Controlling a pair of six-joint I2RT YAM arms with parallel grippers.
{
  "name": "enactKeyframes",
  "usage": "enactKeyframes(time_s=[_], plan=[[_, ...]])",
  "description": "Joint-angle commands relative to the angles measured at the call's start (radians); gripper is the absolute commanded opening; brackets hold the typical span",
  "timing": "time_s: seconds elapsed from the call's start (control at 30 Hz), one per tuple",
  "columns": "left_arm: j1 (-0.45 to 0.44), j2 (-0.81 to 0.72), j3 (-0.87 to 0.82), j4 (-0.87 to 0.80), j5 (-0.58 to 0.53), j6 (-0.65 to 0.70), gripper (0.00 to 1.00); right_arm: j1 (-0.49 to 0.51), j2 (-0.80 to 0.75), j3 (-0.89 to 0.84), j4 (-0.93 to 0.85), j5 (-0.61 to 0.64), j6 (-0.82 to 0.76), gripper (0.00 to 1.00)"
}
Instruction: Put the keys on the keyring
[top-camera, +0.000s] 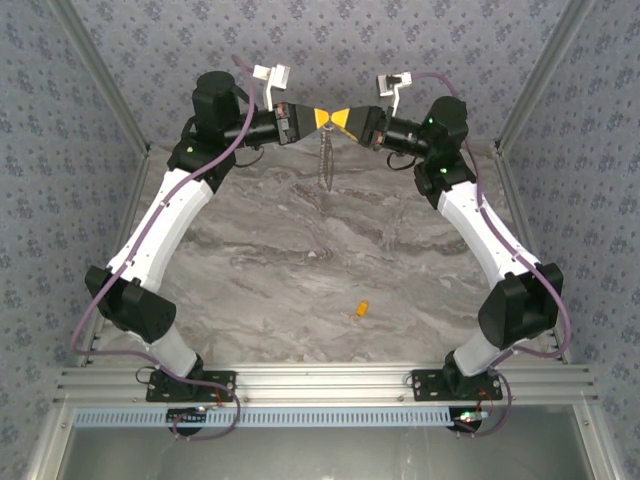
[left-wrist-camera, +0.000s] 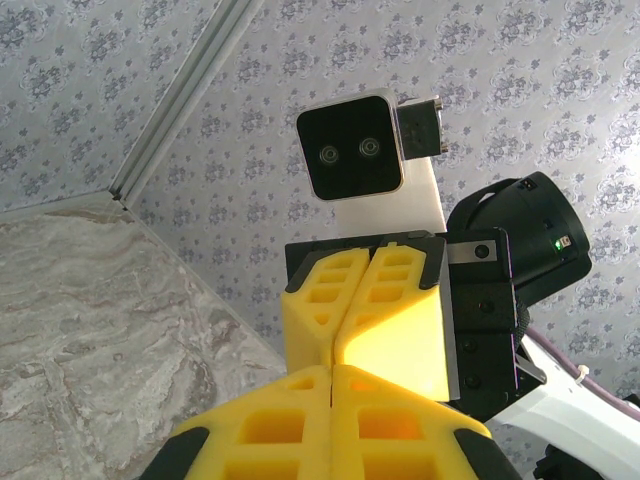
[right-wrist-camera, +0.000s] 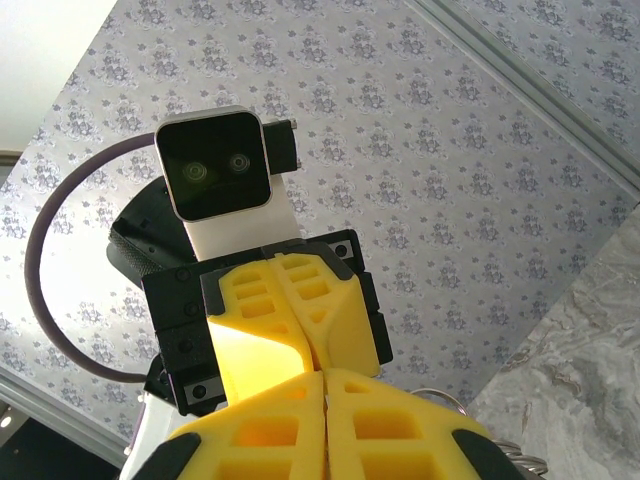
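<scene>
Above the marble-patterned table's (top-camera: 250, 260) far edge: left gripper (top-camera: 320, 120) and right gripper (top-camera: 340, 120), both pressed shut tip to tip, pinching the hanging grey beaded metal keyring loop (top-camera: 325, 160). Tiny yellow-orange oblong key (top-camera: 361, 310): toward the near edge, well apart, lying diagonally, nearer the right arm.

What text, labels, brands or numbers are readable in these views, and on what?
None legible in any view.
Black-faced white wrist camera housing: blank, no label.
Yellow ribbed plastic gripper fingers: no marking.
Grey patterned wallpaper: floral ornament only, no words.
Small dark circuit board at the left arm's base: too small to read.
</scene>
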Motion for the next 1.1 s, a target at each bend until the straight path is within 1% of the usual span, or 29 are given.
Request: enactKeyframes(time_s=[0.0, 0.23, 0.27, 0.4, 0.53, 0.73, 0.93, 0.97, 1.0, 1.03, 1.07], plan=[[-0.012, 0.007, 0.041, 0.055, 0.018, -0.008, 0.0, 0.019, 0.016, 0.037, 0.027, -0.034, 0.013, 0.09], [-0.015, 0.007, 0.042, 0.054, 0.021, -0.008, 0.0, 0.033, 0.025, 0.057, 0.001, -0.041, -0.001, 0.09], [-0.016, 0.007, 0.042, 0.054, 0.021, -0.008, 0.0, 0.035, 0.028, 0.058, -0.003, -0.039, -0.005, 0.09], [-0.018, 0.006, 0.042, 0.052, 0.022, -0.008, 0.0, 0.035, 0.027, 0.057, -0.016, -0.034, -0.012, 0.0], [-0.018, 0.006, 0.04, 0.047, 0.013, -0.007, 0.0, 0.031, 0.023, 0.049, -0.022, -0.021, -0.019, 0.0], [-0.019, -0.009, 0.011, 0.052, -0.038, -0.02, 0.0, 0.014, 0.004, 0.013, -0.029, 0.028, -0.02, 0.0], [-0.019, -0.044, -0.068, 0.155, -0.078, -0.071, 0.0, 0.002, 0.018, -0.003, 0.084, -0.002, 0.064, 0.0], [-0.019, -0.049, -0.076, 0.162, -0.081, -0.075, 0.0, 0.0, 0.018, -0.005, 0.089, -0.003, 0.07, 0.02], [-0.02, -0.054, -0.085, 0.169, -0.086, -0.078, 0.0, -0.002, 0.016, -0.01, 0.093, -0.002, 0.075, 0.13], [-0.02, -0.056, -0.091, 0.177, -0.088, -0.08, 0.0, -0.003, 0.015, -0.015, 0.094, 0.002, 0.075, 0.18], [-0.02, -0.058, -0.095, 0.18, -0.092, -0.082, 0.0, -0.003, 0.015, -0.018, 0.096, 0.002, 0.075, 0.19]])
